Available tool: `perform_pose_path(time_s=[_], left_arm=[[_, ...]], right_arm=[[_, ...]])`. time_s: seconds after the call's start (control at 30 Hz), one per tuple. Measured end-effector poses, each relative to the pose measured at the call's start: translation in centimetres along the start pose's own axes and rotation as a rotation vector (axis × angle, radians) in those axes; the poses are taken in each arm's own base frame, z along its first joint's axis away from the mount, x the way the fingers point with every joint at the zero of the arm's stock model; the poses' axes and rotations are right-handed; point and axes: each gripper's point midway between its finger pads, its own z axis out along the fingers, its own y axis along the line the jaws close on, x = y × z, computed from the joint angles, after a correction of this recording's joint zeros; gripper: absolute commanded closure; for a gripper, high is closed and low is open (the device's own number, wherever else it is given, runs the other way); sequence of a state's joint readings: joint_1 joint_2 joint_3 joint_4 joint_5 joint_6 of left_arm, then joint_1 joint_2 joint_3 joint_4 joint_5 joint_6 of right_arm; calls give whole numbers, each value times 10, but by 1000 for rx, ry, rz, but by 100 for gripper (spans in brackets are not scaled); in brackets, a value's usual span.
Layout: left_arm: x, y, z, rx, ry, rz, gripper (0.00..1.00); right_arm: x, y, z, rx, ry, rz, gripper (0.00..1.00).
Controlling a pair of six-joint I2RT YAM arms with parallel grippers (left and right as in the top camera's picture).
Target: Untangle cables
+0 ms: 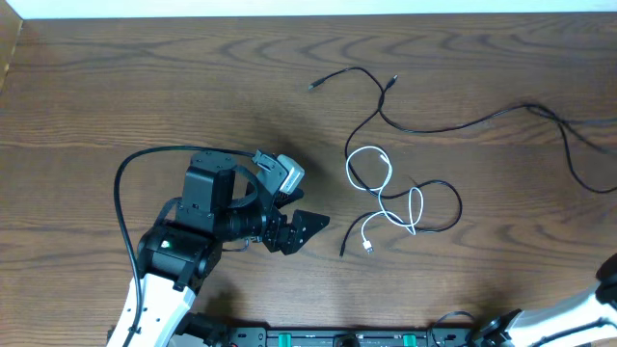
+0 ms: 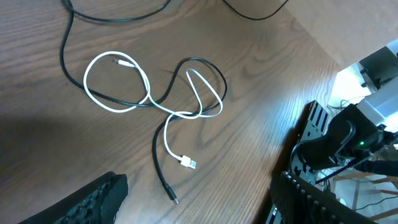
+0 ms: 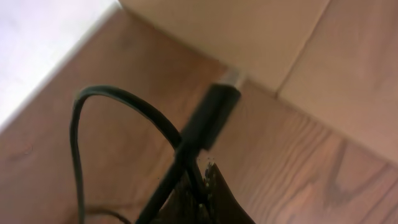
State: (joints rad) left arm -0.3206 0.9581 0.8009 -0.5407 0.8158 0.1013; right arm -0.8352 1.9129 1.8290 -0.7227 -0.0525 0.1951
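I'm seeing the left fingers (image 2: 99, 196) standing wide apart, gripping nothing, near the looped white cable (image 2: 148, 90) lying mid-table (image 1: 96, 96), its plug pointing toward the near edge. The right fingers (image 3: 214, 196) are clamping a black cable (image 3: 211, 115), its plug angling up and away.

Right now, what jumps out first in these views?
The white cable is looped through a black cable, right of centre on the table. The open left hand hovers just left of that tangle. The right hand is shut on a black cable end near the table edge.
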Motion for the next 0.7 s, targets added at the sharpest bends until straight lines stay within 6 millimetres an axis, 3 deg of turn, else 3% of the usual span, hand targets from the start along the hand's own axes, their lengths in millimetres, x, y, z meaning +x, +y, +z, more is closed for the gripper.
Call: perform_pose_path(time_s=[0.03, 0.07, 0.1, 0.13, 0.33, 0.47, 0.57, 0.7], left_arm=[[1, 0, 0, -1, 4, -4, 21], [2, 0, 0, -2, 8, -7, 21], [3, 0, 0, -3, 11, -11, 21], [3, 0, 0, -3, 12, -11, 21], [4, 0, 0, -3, 13, -12, 21], [4, 0, 0, -3, 13, -12, 21], [4, 0, 0, -3, 13, -13, 21], [4, 1, 0, -3, 14, -13, 21]], right_arm=[[8, -2, 10, 4, 31, 2, 96], [16, -4, 19, 8, 61, 4, 41], [31, -7, 38, 16, 113, 7, 11], [39, -9, 43, 20, 142, 10, 1], [68, -15, 47, 44, 254, 31, 1], [98, -12, 37, 49, 384, 147, 1], [110, 18, 33, -50, 441, 134, 1], [133, 86, 27, -194, 482, -79, 1]])
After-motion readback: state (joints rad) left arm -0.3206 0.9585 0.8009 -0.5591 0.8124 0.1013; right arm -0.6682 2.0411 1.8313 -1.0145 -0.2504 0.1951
